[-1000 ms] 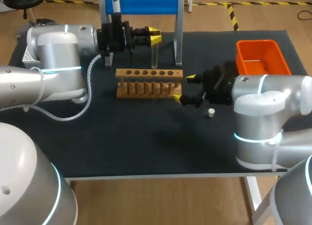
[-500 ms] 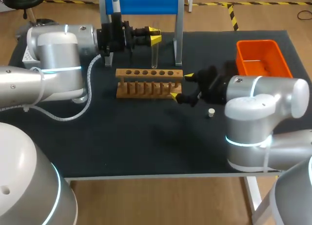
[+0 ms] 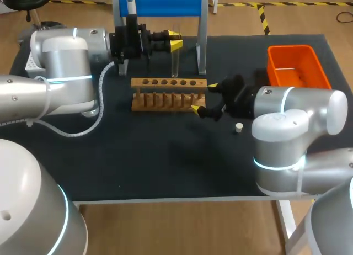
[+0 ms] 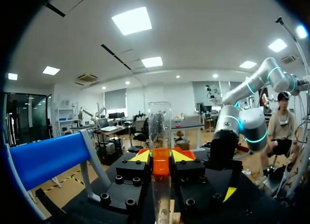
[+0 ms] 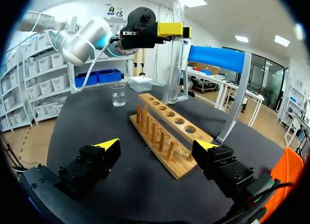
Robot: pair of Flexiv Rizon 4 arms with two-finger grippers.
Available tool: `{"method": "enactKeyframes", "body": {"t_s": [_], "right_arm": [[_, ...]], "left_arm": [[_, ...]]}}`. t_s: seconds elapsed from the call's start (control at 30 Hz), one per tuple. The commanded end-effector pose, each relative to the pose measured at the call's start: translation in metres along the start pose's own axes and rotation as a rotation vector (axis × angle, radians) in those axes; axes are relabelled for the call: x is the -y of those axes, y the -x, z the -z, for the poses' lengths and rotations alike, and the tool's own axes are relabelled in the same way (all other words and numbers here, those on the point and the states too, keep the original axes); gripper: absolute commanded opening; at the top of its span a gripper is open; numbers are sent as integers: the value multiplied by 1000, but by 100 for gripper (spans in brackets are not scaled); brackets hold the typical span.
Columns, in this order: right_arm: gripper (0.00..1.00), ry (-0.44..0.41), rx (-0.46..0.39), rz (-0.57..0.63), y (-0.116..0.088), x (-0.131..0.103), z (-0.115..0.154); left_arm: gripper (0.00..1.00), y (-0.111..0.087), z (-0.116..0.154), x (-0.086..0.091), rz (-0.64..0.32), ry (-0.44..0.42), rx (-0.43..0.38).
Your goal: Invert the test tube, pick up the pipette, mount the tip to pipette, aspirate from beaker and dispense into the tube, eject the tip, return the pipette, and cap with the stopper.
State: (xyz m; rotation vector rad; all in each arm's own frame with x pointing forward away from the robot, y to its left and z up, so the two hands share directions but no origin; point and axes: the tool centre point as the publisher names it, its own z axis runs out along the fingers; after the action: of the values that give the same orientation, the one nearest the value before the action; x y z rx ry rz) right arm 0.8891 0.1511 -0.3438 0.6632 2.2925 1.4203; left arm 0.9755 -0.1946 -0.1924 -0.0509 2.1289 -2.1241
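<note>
Left claw (image 3: 175,38) is clamped on a clear glass tube (image 3: 175,62); right claw (image 3: 204,98) is spread wide above the black surface (image 3: 165,155).

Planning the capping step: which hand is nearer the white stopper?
Right. The right hand is beside the rack and the stopper; the left hand is beyond the rack, shut on the test tube.

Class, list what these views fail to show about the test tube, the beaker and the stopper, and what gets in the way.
Test tube: left wrist view, lower end cut off by the frame edge below the left gripper.
Beaker: right wrist view, too small to judge fill; head view, mostly hidden under the left arm, only its edge showing.
Stopper: head view, too small to tell which end is up.
</note>
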Motion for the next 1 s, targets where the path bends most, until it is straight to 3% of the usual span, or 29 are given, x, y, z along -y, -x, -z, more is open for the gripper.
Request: {"method": "enactKeyframes", "body": {"t_s": [0.03,0.57,1.0], "right_arm": [[100,2,1,0,-1,0,0],[100,2,1,0,-1,0,0],[100,2,1,0,-1,0,0]], "left_arm": [[0,1,0,0,2,2,-3],[0,1,0,0,2,2,-3],[0,2,-2,-5,135,-23,33]]}}
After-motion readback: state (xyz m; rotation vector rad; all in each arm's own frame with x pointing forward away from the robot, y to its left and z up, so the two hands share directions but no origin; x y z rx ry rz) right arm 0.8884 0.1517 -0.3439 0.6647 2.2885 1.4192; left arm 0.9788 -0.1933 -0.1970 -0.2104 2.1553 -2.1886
